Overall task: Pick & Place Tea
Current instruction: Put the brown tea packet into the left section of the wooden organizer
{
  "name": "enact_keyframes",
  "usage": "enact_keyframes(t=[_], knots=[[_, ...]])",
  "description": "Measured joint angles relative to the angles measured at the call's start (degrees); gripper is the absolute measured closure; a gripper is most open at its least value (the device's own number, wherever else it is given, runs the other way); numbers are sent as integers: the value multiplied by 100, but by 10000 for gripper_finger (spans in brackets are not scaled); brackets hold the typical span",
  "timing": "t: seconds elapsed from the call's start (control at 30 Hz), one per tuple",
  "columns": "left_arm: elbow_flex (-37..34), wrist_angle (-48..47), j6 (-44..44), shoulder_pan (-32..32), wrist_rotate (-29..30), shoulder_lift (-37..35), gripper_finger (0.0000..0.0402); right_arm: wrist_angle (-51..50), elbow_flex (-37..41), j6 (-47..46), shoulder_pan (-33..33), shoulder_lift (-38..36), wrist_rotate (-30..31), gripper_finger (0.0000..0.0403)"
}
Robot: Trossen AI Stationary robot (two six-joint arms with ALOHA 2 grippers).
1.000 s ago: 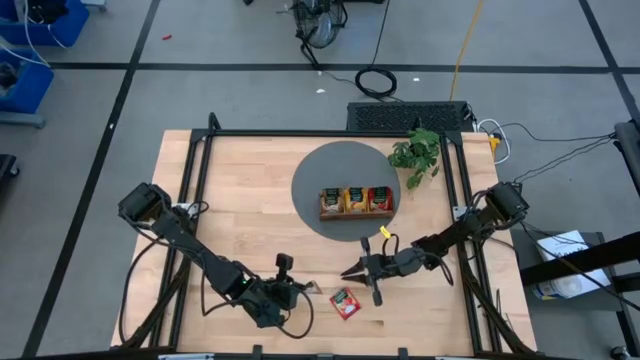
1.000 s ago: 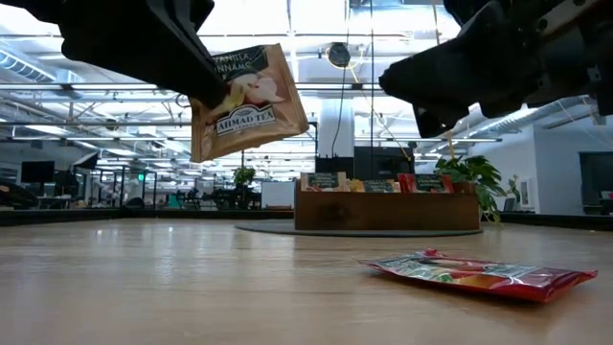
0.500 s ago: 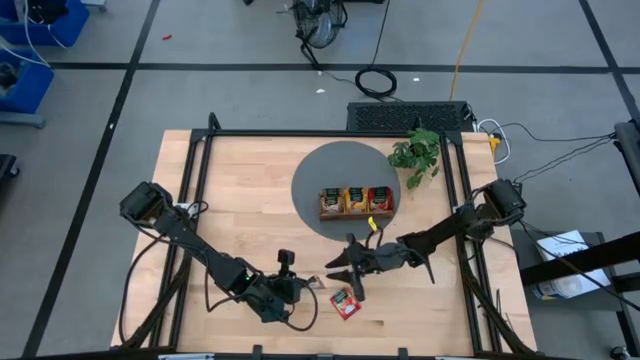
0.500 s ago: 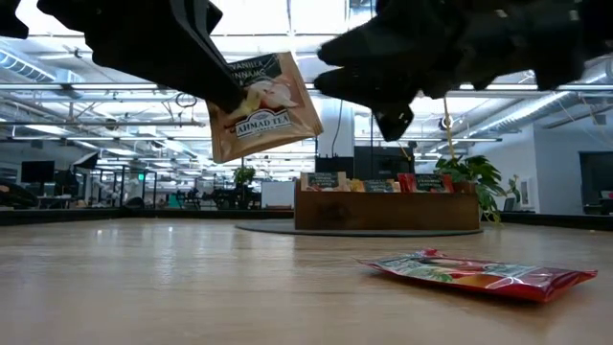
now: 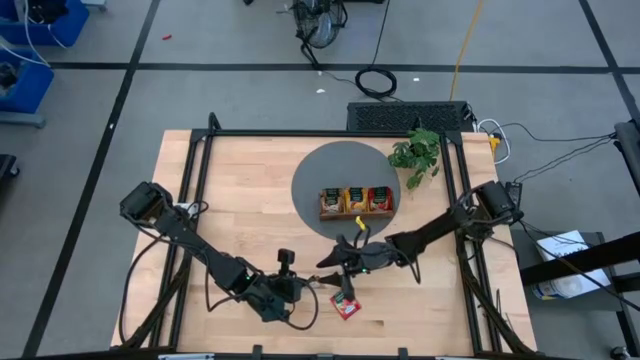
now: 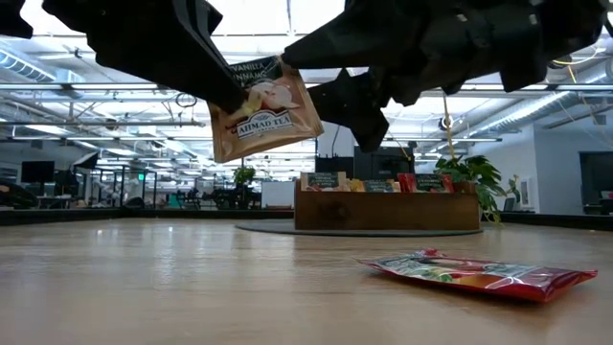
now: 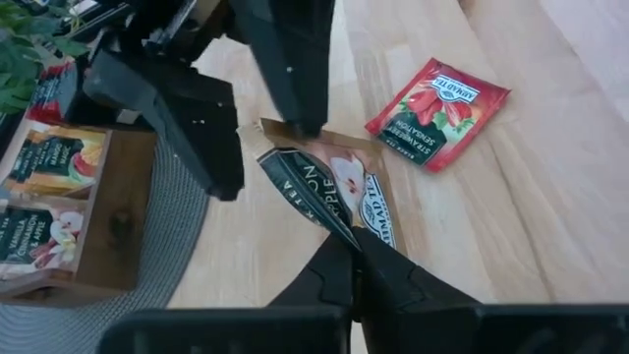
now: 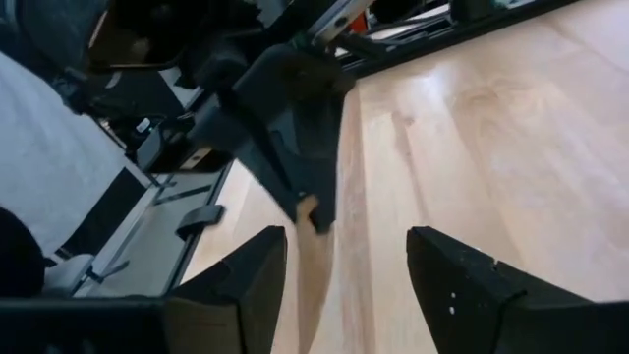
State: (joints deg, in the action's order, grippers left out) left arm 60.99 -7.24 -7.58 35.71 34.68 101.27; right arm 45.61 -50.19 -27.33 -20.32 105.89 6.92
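Left gripper pinches the beige, dark-printed square tea sachet aloft, presenting its free edge to the half-open right gripper, apparently for handover.

"AHMAD TEA" is printed on the beige vanilla sachet held aloft, and again on the red strawberry sachet lying on the table.

Light wooden desk carries a round grey mat with the wooden tray sitting on it, a leafy plant beside, and one red sachet lying flat near the front edge.
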Motion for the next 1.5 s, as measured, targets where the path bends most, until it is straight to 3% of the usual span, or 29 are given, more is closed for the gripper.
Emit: enact_keyframes(t=[0.37, 0.7, 0.97, 1.1, 1.3, 1.5], knots=[[0, 2, -101, -107, 0, -4, 389, 85, 7, 313, 30, 1, -103, 252], [0, 48, -103, -119, -1, -4, 386, 121, 7, 756, 41, 0, -112, 390], [0, 34, -120, -119, -7, -4, 391, 80, 11, 978, 15, 0, -107, 402], [0, -46, -13, -77, -7, -2, 349, -106, 22, 1229, -62, 0, -73, 402], [0, -34, 239, 41, -4, -36, 251, -343, 28, 1356, -156, 0, 54, 403], [9, -124, -120, 196, 0, -92, 175, -143, 205, 1624, -197, 2, 74, 403]])
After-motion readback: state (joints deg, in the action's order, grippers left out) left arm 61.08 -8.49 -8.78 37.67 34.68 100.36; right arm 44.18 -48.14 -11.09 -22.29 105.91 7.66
